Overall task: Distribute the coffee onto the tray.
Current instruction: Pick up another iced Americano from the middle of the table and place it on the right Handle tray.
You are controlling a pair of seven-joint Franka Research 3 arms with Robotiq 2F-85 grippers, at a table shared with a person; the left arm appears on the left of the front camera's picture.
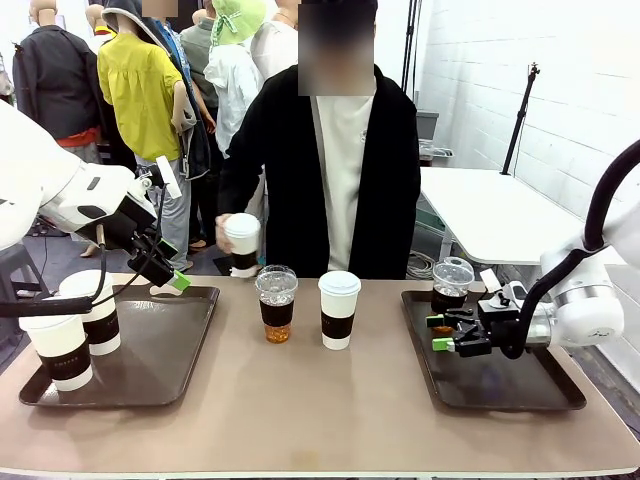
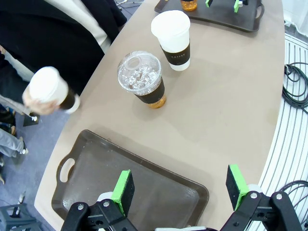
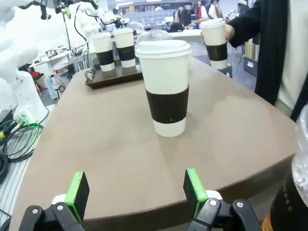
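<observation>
Left gripper: wide, empty, over dark-brown plastic tray.
Right gripper: wide, facing my likely next pick, white brown-sleeved paper cup.

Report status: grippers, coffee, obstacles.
Open, empty: left gripper, right gripper. Two cups on left tray, one on right tray, two mid-table. Person's hand holds another. No obstacle.

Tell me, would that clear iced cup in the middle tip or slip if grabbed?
The clear dome-lidded cup narrows toward its base, so a high push might tip it. Its dark sleeve probably aids grip; ice suggests some weight.
</observation>
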